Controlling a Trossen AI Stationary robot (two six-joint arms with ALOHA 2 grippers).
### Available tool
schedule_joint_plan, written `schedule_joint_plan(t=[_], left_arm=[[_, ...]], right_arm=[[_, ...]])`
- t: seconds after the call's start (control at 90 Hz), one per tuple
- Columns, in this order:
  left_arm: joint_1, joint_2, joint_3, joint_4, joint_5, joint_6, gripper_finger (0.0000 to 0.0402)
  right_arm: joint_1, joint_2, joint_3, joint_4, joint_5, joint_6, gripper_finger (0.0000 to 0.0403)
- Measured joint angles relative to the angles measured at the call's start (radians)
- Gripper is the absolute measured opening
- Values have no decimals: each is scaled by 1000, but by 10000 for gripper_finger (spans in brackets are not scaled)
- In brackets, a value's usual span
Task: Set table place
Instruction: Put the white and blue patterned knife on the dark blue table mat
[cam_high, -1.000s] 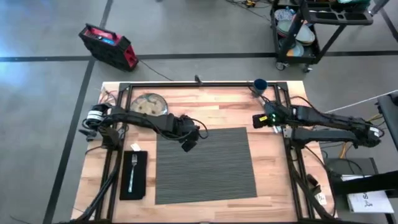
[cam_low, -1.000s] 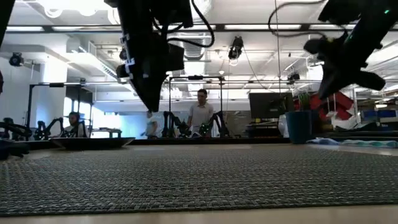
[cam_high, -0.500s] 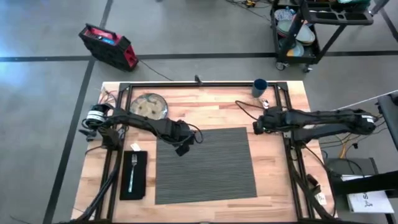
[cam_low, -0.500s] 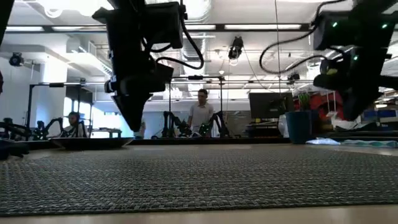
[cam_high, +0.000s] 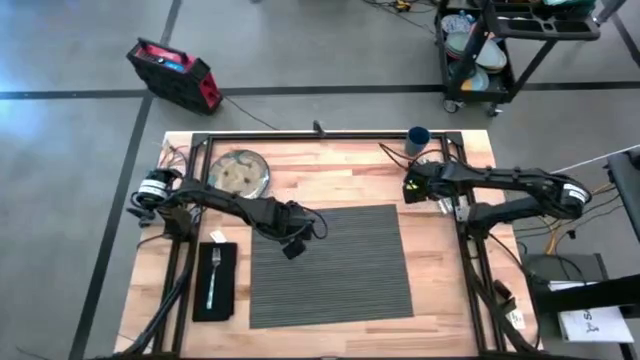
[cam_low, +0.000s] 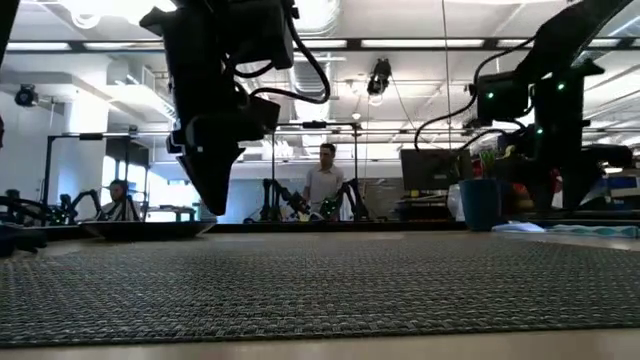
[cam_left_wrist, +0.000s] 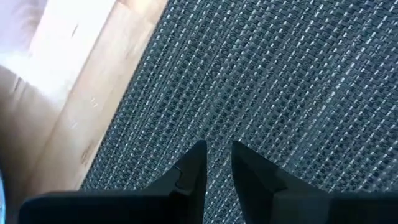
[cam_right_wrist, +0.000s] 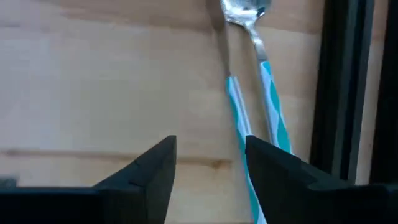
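The dark grey ribbed placemat (cam_high: 330, 265) lies flat in the middle of the wooden table (cam_high: 330, 180). My left gripper (cam_left_wrist: 217, 149) hovers over its far left part, fingers pointing down with only a narrow gap, touching nothing. A spoon (cam_right_wrist: 261, 56) and a knife (cam_right_wrist: 233, 106), both with teal-striped handles, lie on the wood beside the right black rail. My right gripper (cam_right_wrist: 211, 162) hangs open above them. The round plate (cam_high: 240, 170) sits far left and the blue cup (cam_high: 418, 137) at the far edge. A fork (cam_high: 212, 275) lies on the black napkin (cam_high: 215, 283).
Black metal rails (cam_high: 460, 230) edge the table. Beyond it stand a red case (cam_high: 172, 72) on the floor and a cart with dishes (cam_high: 490, 50). In the low view, people (cam_low: 322, 185) stand in the room behind the table.
My left gripper has drifted a little toward the table's left and near edges, staying over the placemat. My right gripper has swung away from the placemat's far right corner toward the far edge and now hangs over the spoon and knife by the rail.
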Motion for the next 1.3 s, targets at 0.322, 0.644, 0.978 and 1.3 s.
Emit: schedule_joint_plan(t=[0.322, 0.644, 0.978, 1.3], left_arm=[[-24, 0, 0, 3, 2, -15, 59], [-53, 0, 0, 3, 7, -23, 59], [-82, 0, 0, 3, 7, -43, 59], [-97, 0, -2, 0, 7, -49, 59]], right_arm=[[-74, 92, -8, 41, -31, -112, 146], [-73, 160, -12, 84, -52, -131, 94], [-16, 153, -30, 110, -63, -121, 12], [105, 20, -43, 140, -183, -15, 1]])
